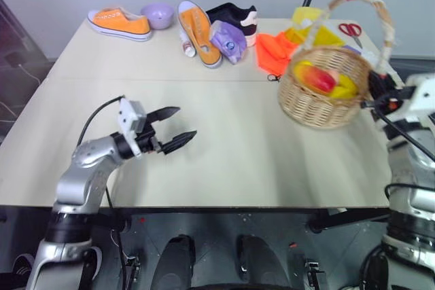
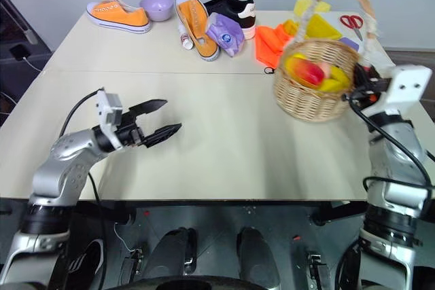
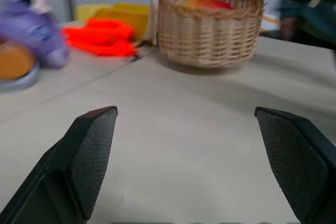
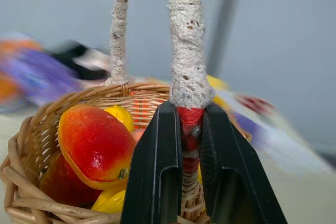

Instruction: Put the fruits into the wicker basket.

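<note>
Right end effector (image 4: 190, 145) clamped on basket (image 1: 319, 96) handle at desk's (image 1: 224, 154) 3 o'clock; keep basket level, fruits (image 4: 94, 145) inside. Left end effector (image 1: 171, 127) open, empty.

The wicker basket (image 1: 319, 96) sits at the right of the head views, toward the table's right edge: round, tan, woven, tilted a little, its tall arched handle wrapped in white lace with a red band near the base. Inside it lie the fruits: a red-and-yellow oval mango (image 4: 94, 142) on top, a yellow lemon (image 4: 122, 115) behind it, and yellow pieces (image 1: 345, 87) low against the near wall, seemingly bananas.
</note>
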You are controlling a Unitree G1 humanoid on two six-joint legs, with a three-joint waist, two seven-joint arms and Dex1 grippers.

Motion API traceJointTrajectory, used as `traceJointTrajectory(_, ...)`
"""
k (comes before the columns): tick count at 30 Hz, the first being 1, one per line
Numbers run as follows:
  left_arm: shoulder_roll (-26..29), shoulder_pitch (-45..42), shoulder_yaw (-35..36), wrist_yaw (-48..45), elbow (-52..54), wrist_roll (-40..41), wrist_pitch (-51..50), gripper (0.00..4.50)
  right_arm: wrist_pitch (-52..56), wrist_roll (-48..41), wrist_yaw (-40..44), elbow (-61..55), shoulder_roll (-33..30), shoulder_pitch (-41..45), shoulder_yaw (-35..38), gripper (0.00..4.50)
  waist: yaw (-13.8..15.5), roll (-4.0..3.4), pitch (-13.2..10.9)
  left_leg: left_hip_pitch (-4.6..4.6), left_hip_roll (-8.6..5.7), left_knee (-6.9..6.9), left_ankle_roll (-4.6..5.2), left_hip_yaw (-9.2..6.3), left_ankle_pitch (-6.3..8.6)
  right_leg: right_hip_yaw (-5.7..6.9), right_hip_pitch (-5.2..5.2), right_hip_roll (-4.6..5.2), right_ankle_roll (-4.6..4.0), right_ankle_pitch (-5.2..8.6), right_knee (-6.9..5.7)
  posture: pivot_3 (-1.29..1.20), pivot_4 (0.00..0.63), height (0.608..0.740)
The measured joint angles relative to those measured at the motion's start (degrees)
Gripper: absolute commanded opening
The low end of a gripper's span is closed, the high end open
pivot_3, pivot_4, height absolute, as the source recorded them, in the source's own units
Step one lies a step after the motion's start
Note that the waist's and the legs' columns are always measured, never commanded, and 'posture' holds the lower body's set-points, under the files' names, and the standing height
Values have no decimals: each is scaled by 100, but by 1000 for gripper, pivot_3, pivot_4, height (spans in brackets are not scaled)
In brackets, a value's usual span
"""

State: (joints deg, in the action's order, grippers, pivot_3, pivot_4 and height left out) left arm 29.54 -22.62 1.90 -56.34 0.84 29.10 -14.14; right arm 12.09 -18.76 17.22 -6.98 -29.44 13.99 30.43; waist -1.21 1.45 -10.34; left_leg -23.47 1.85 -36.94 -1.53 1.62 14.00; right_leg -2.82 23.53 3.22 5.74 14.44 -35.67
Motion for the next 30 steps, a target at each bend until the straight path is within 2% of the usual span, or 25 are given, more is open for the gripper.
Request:
traceJointTrajectory(6,-185,-441,-294,-433,-647,-192,216,4500,-104,60,-569,-244,20,-243,407,30,-121,-9,0,10,3,-1,2,-11,1,-4,4,-12,27,12,-42,0,150,740)
traceJointTrajectory(16,-276,-413,-318,-535,-738,-270,226,4500,-122,108,-795,-297,143,-452,297,30,-111,-12,-1,9,5,-6,3,-14,1,-6,3,-15,23,15,-42,0,150,740)
traceJointTrajectory(19,-275,-341,-312,-529,-734,-291,231,4500,-121,136,-766,-297,156,-517,187,1358,-107,-12,-1,9,5,-6,3,-15,1,-6,3,-15,23,15,-43,0,150,740)
traceJointTrajectory(25,-275,-274,-275,-452,-674,-345,242,4500,-118,-61,-775,-303,190,-517,189,4474,-95,-12,-1,9,5,-9,3,-15,1,-6,1,-15,22,15,-42,0,150,740)
traceJointTrajectory(30,-256,-183,-211,-312,-673,-368,250,4500,51,-130,-964,-1183,315,-1040,265,4474,-67,-15,1,9,8,-4,3,-21,2,-2,2,-18,25,15,-43,0,150,740)
